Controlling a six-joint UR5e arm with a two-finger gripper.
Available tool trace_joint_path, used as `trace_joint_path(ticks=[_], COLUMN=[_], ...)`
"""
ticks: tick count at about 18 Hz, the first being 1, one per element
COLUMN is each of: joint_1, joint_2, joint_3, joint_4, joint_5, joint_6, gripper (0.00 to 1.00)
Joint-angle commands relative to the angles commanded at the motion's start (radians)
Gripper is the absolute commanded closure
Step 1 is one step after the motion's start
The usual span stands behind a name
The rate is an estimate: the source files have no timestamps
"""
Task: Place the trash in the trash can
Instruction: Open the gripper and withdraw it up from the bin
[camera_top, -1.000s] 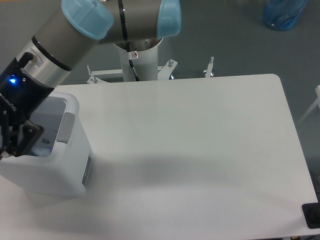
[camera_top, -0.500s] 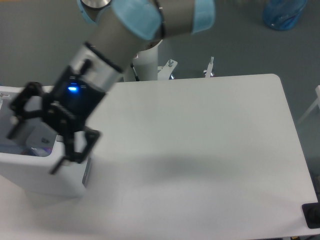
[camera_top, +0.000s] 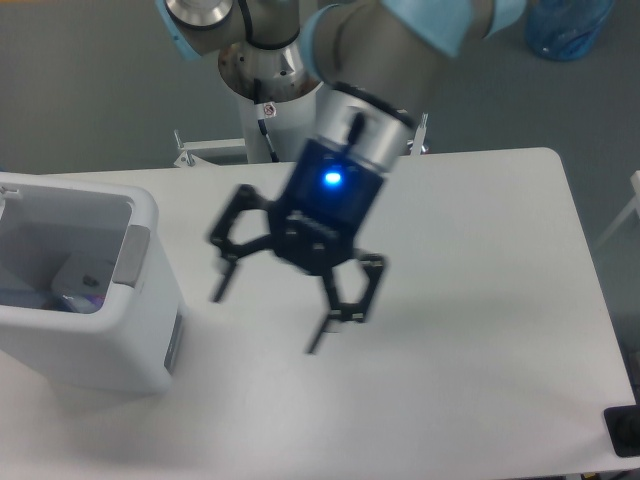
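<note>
The white trash can (camera_top: 140, 330) stands at the table's left edge with its mouth open upward. Inside it I can see part of the trash (camera_top: 78, 292), a clear crumpled shape with a bit of blue and red against the bin's floor. My gripper (camera_top: 268, 320) hangs over the middle of the table, well to the right of the can, motion-blurred. Its two black fingers (camera_top: 338, 312) are spread wide and nothing is between them.
A blue water jug (camera_top: 567, 28) stands on the floor at the top right. The arm's white pedestal (camera_top: 270, 125) rises behind the table's far edge. A small black object (camera_top: 624, 432) sits at the table's front right corner.
The gripper has swung from above the trash can rightward to the table's middle, open and empty throughout. The can's inside, covered before, now shows.
</note>
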Motion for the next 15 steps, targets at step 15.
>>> trace_joint_path(ticks=[15], joint_1=[0.049], joint_2=[-0.077], joint_3=[-0.095], joint_4=[-0.193], joint_5=[0.620], joint_6=[0.491], gripper=[0.00])
